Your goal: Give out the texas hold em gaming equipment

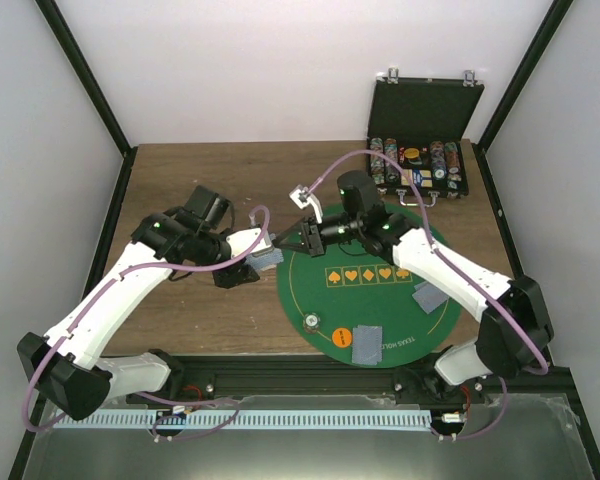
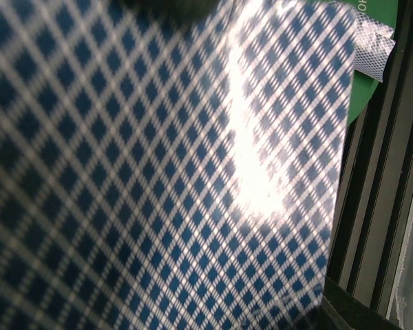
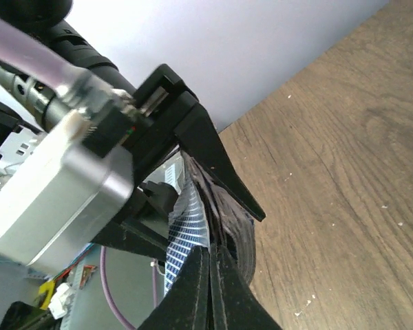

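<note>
Card (image 2: 158, 179) sits right against the left wrist lens: blue diamonds in a pale lattice, blurred and glossy, with a white glare streak down the middle. It hides the left gripper's own fingers in that view, so I cannot tell whether that one is clamped. Cut off in the top right corner are a sliver of green mat (image 2: 365, 96) and a second card (image 2: 372, 48) lying on it, same pattern. A black ribbed rail (image 2: 378, 206) runs down the right.

Overhead, the card is over the wood table (image 1: 210, 170), just off the mat's left edge, between left gripper (image 1: 258, 264) and right gripper (image 1: 284, 243), their tips nearly meeting.

In the right wrist view, the right gripper's fingers (image 3: 193, 289) are pinched together on the card, seen edge-on. A black wedge-shaped finger (image 3: 213, 158) of the left gripper lies against it.

Also on the round felt mat are a third card (image 1: 429, 297), an orange disc (image 1: 341, 338) and a striped disc (image 1: 310, 322), their markings too small to read. A black case (image 1: 425, 130) stands open at the far right, with chips in rows.
</note>
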Robot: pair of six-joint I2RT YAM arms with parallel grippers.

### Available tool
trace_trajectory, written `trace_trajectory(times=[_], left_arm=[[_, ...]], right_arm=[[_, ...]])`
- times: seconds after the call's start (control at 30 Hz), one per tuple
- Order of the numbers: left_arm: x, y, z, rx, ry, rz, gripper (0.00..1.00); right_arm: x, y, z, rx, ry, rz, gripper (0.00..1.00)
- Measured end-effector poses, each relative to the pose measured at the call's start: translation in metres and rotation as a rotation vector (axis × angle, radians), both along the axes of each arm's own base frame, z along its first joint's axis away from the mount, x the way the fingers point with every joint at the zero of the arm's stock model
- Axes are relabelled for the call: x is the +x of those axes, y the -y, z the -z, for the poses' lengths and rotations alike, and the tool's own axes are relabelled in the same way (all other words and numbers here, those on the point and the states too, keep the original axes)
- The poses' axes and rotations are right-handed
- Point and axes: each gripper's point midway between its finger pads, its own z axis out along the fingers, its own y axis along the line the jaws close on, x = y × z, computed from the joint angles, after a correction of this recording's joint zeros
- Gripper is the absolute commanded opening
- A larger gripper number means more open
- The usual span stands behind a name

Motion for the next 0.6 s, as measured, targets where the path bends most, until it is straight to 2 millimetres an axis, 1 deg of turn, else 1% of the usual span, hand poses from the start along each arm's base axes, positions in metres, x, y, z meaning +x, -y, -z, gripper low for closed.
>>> trace_trajectory(times=[0.17,0.33,0.5,0.57,0.6], left_arm=[[0.001,-0.001,0.001,0.007,0.001,-0.007,0.52],[0.004,-0.004,0.004,0.022,0.006,-0.027,0.52],[0.010,-0.008,0.010,0.045,0.018,-0.065,0.52],[0.013,-0.011,0.013,0.052,0.019,-0.082,0.52],[0.014,-0.012,0.013,0.054,0.019,-0.090,0.52]], right_arm=[[0.000,0.018,-0.014,-0.015,0.055,0.048,0.01],[0.008,0.050,-0.033,-0.028,0.127,0.149,0.01],[0.029,0.084,-0.049,-0.131,0.275,0.350,0.01],[0.042,0.099,-0.050,-0.210,0.354,0.449,0.01],[0.051,0.108,-0.046,-0.264,0.400,0.496,0.01]])
